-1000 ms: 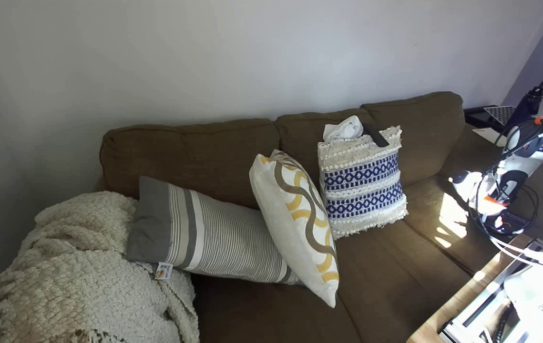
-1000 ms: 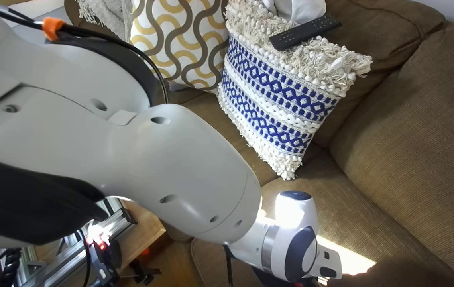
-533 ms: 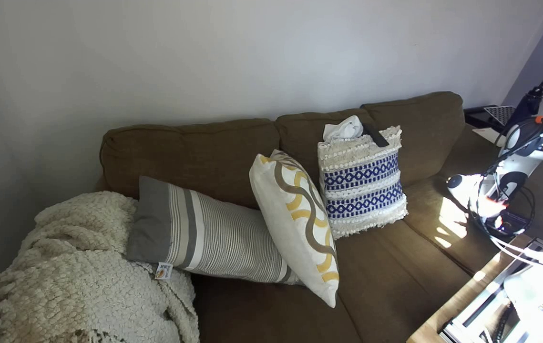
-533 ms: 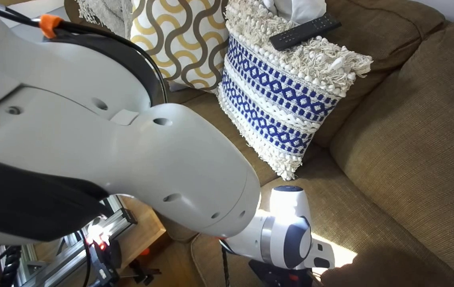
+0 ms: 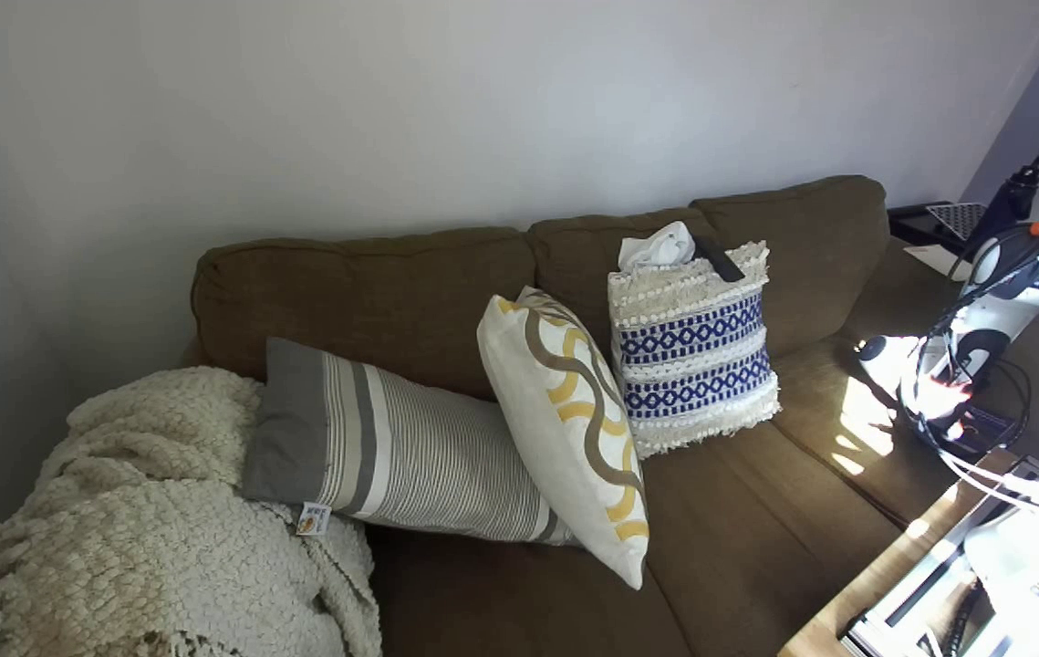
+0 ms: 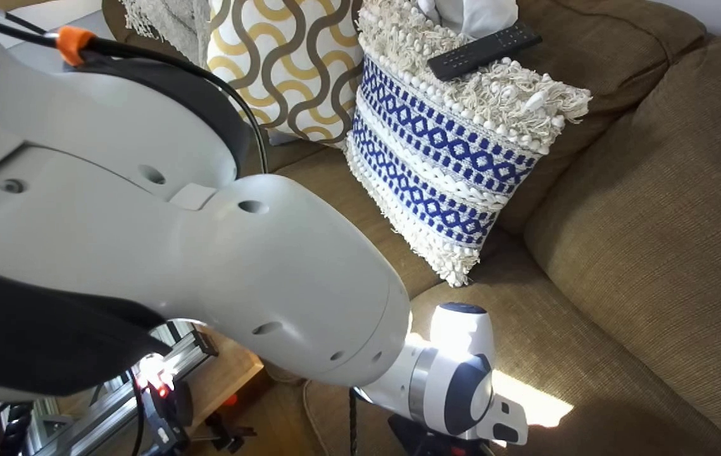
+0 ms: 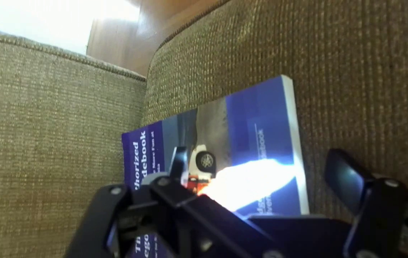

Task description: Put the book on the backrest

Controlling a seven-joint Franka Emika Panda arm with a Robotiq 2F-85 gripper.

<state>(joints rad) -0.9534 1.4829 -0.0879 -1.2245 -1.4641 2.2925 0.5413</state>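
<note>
The book [image 7: 257, 111] lies flat on the brown sofa seat in the wrist view, its cover blue with a vehicle picture and white lettering. A bright sun patch covers part of it. My gripper [image 7: 261, 168] is open above it, one finger over the cover, the other past its pale page edge over the fabric. Nothing is held. The near part of the book is hidden behind the gripper. In an exterior view the fingers are below the frame and only the black gripper body [image 6: 426, 438] shows. The brown backrest [image 5: 364, 283] runs along the wall, also in an exterior view [image 6: 664, 190].
A navy-and-white cushion [image 5: 692, 356] leans on the backrest with a black remote [image 5: 720, 260] and white cloth [image 5: 658, 246] on top. A yellow-patterned cushion [image 5: 565, 438], striped cushion [image 5: 437, 456] and cream blanket [image 5: 145, 511] lie farther left. A wooden table [image 5: 838, 620] stands in front.
In an exterior view the wrist has shifted slightly left and up, then dipped a little. The cushions, remote and cloth have not moved.
</note>
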